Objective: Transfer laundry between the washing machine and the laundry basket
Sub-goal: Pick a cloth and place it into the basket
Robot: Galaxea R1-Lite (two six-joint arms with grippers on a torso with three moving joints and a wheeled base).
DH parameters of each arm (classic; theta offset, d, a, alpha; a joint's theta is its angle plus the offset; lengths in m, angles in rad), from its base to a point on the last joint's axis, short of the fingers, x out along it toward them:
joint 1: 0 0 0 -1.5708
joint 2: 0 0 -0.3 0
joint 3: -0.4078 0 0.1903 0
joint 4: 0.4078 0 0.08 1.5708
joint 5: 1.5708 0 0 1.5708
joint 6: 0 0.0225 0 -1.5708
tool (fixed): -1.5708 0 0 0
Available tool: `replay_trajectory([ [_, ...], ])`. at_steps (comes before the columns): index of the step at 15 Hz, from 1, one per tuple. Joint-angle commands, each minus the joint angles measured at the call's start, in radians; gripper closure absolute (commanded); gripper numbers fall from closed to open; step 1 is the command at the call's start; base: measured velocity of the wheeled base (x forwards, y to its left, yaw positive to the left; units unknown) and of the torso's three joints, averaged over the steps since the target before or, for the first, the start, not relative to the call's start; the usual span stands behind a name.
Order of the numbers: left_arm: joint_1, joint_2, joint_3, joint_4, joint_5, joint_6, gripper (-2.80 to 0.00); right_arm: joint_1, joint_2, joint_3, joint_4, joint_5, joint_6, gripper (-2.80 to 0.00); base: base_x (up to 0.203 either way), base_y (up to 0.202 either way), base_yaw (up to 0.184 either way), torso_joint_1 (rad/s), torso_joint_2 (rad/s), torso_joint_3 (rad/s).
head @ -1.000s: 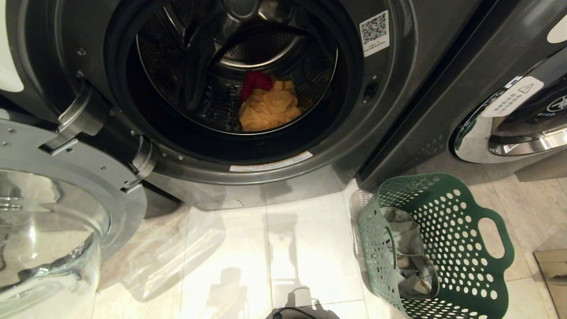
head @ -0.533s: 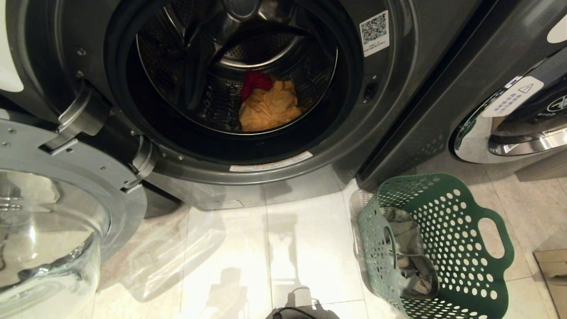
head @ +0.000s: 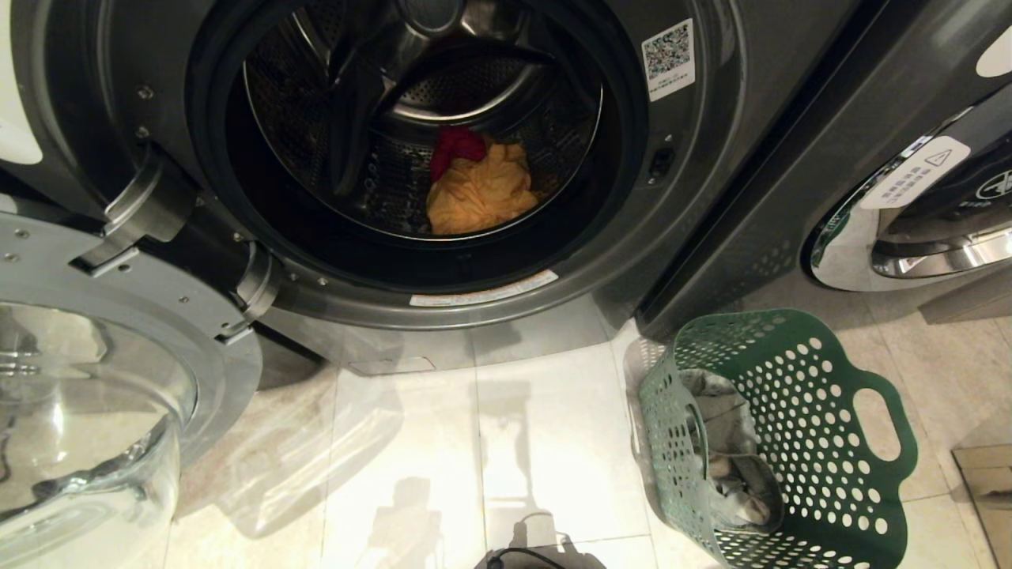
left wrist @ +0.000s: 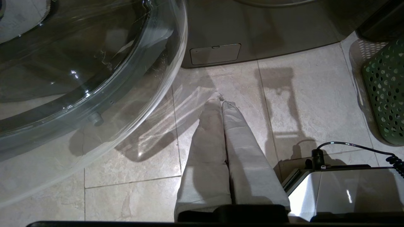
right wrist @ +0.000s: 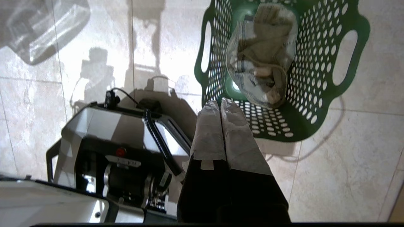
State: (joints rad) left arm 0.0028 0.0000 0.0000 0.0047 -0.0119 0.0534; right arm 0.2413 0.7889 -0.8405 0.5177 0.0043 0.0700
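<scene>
The dark grey washing machine (head: 696, 197) stands with its round glass door (head: 87, 395) swung wide to the left. Inside the drum lie a yellow-orange garment (head: 478, 194) and a pink-red one (head: 456, 145) behind it. The green laundry basket (head: 822, 474) sits on the floor at lower right with a grey garment (head: 731, 466) in it, which also shows from the right wrist (right wrist: 263, 56). My right gripper (right wrist: 220, 102) hangs shut and empty above the floor beside the basket (right wrist: 318, 75). My left gripper (left wrist: 220, 100) is shut and empty over the tiles, parked near the glass door (left wrist: 79, 69).
A second machine's chrome-rimmed door (head: 917, 229) is at the right. My own base (right wrist: 120, 148) with a coiled cable lies below the right gripper. Bare tiled floor (head: 474, 458) lies between the open door and the basket.
The grey garment in the basket lies where it was. Neither arm shows in the head view, and the camera has not shifted.
</scene>
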Motion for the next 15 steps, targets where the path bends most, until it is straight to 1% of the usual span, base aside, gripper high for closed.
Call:
replay_trajectory([
  [1, 0.000, 0.002, 0.000, 0.000, 0.000, 0.000, 0.00, 0.021, -0.005, -0.003, 0.025, 0.004, -0.006, 0.00, 0.000, 0.000, 0.000, 0.000, 0.00, 0.000],
  [2, 0.000, 0.002, 0.000, 0.000, 0.000, 0.000, 0.00, 0.036, -0.012, -0.001, 0.027, 0.006, -0.020, 0.00, 0.000, 0.000, 0.000, 0.000, 0.00, 0.000],
  [4, 0.000, 0.001, 0.000, 0.000, 0.000, 0.000, 0.00, 0.041, -0.019, 0.006, 0.027, 0.006, -0.050, 0.00, 0.000, 0.000, 0.000, 0.000, 0.00, 0.000],
  [6, 0.000, 0.002, 0.000, 0.000, 0.000, 0.000, 0.00, 0.041, -0.020, 0.009, 0.027, 0.006, -0.055, 0.00, -0.003, -0.003, 0.035, 0.002, 0.00, 0.003],
  [15, 0.000, 0.002, 0.000, 0.000, 0.000, 0.000, 0.00, 0.028, -0.072, 0.058, 0.027, -0.006, -0.044, 0.00, 0.001, -0.006, 0.170, 0.003, 0.00, 0.003],
])
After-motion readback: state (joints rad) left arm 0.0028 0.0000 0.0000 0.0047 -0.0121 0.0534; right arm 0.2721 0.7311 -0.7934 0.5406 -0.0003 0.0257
